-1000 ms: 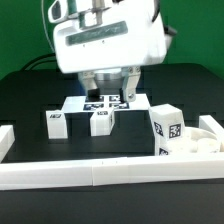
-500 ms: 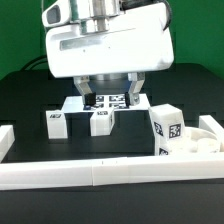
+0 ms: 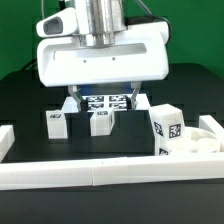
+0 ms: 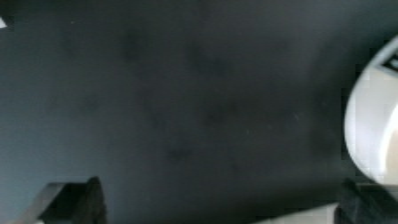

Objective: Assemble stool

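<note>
My gripper (image 3: 108, 98) hangs over the back middle of the black table, its fingers (image 3: 74, 98) wide apart with nothing between them. Two small white tagged leg blocks (image 3: 57, 121) (image 3: 101, 122) stand just in front of it. A third, taller leg block (image 3: 167, 132) stands at the exterior view's right, beside the round white seat (image 3: 206, 146), which is cut off by the frame edge. In the wrist view the gripper (image 4: 221, 205) is open over bare dark table, and a curved white edge of the seat (image 4: 377, 120) shows at one side.
The marker board (image 3: 108, 100) lies flat behind the fingers. Long white rails run along the front (image 3: 100, 172) and the exterior view's left (image 3: 8, 140) of the table.
The gripper body has come lower and looms larger in the exterior view. Its fingers stand as far apart as before. The blocks and the seat have not moved.
</note>
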`<state>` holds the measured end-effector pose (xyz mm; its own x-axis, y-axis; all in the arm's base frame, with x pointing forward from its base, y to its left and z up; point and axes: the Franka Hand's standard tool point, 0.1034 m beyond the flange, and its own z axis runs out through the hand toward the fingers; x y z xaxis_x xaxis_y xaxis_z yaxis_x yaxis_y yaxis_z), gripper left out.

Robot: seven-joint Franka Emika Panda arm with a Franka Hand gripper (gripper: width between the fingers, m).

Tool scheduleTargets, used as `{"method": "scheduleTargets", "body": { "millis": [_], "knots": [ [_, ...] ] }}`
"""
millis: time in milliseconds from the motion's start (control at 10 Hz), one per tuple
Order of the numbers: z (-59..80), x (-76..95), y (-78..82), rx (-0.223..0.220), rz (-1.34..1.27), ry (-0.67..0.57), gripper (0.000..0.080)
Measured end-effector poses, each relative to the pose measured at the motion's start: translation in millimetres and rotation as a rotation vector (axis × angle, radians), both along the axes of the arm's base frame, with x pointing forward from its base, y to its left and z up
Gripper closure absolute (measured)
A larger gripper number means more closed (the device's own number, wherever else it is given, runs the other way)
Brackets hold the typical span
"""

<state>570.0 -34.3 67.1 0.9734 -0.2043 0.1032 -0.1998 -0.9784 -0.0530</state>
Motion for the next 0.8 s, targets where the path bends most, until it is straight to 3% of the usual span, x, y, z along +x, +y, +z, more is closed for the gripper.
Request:
{"method": "scheduleTargets", "body": {
  "millis": [400, 500, 700, 800],
  "knots": [
    [-1.2, -2.3, -6.8, -0.022, 0.116, 0.021, 0.0150],
    [-12.4, -15.7, -13.9, 0.002, 0.101, 0.093, 0.0150],
    [-18.9, -25.6, -19.2, 0.071, 0.061, 0.293, 0.0150],
    [-18.8, -34.8, -14.8, 0.130, 0.071, 0.450, 0.0150]
  ]
}}
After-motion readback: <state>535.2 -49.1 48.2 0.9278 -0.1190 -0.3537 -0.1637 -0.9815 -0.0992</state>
